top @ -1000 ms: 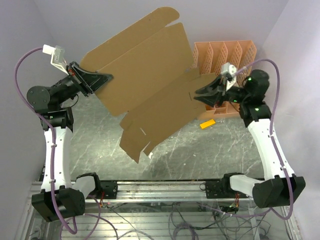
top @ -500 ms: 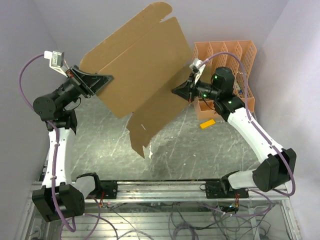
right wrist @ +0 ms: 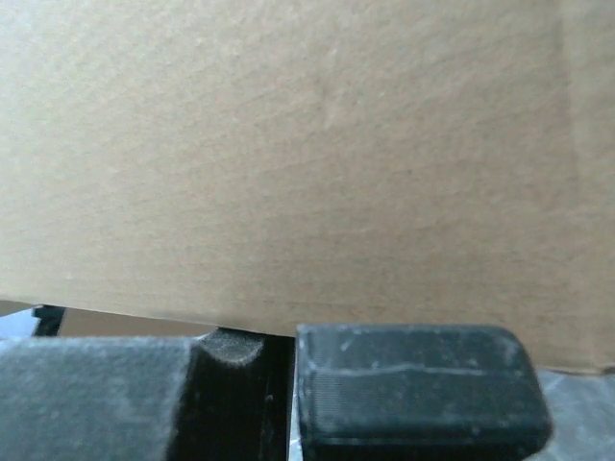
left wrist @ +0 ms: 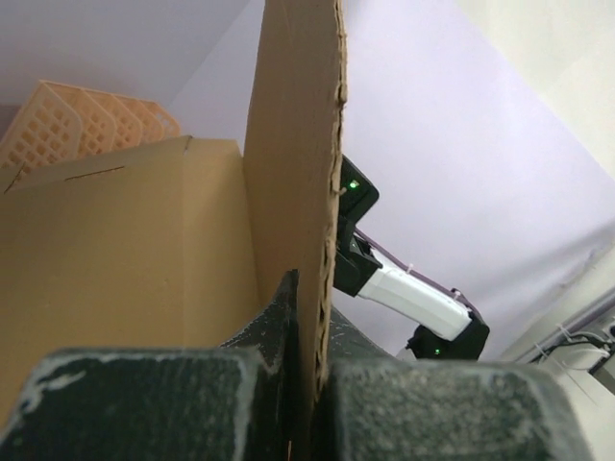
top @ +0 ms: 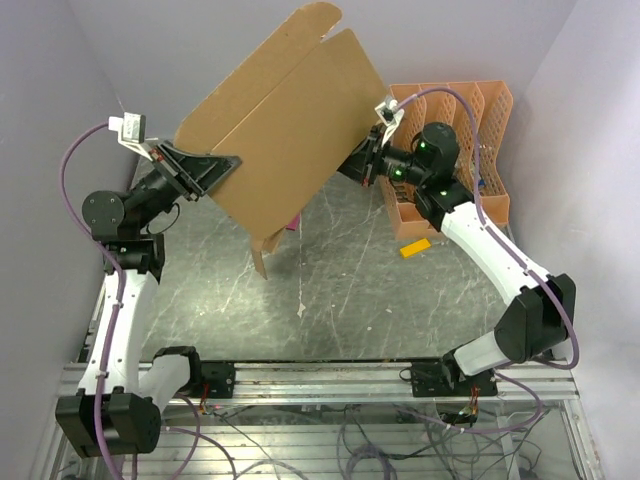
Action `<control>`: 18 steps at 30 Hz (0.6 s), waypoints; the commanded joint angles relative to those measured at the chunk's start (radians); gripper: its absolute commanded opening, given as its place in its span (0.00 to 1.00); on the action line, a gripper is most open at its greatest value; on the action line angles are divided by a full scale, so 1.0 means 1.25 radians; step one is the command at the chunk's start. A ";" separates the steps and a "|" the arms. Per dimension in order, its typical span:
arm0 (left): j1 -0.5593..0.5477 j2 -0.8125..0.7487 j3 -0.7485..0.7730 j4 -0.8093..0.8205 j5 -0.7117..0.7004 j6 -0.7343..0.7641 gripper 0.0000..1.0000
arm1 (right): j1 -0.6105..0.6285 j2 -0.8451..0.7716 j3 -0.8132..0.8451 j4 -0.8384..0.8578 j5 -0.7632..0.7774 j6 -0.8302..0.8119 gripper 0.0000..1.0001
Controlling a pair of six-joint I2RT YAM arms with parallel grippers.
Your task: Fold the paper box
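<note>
Paper box (top: 290, 120) hangs in the air between the two claws, a flat die-cut sheet of plain brown corrugated cardboard tilted steeply, with a rounded flap at its top and a narrow flap pointing down toward the dark, marbled table (top: 350, 290).

The left arm rises from its base, bends at a raised elbow and reaches rightward. The left gripper (top: 226, 164) is clamped on the box's left edge. In the left wrist view the ragged, fluted edge runs straight up out of the black, rough-textured fingers (left wrist: 274, 322), and a second panel folds away to the left of them.

The right arm stretches up and leftward, its wrist level and pointing left. The right gripper (top: 357, 166) has its jaws together, tips at the box's right side. From its own camera the matte brown face fills everything just beyond the fingertips; I cannot tell whether they touch it.

Behind the right claw stands an orange lattice organizer (top: 462, 108).
</note>
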 commanded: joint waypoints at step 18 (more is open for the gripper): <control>-0.059 0.003 0.000 -0.354 -0.093 0.142 0.07 | 0.008 -0.064 -0.162 0.150 -0.133 0.017 0.06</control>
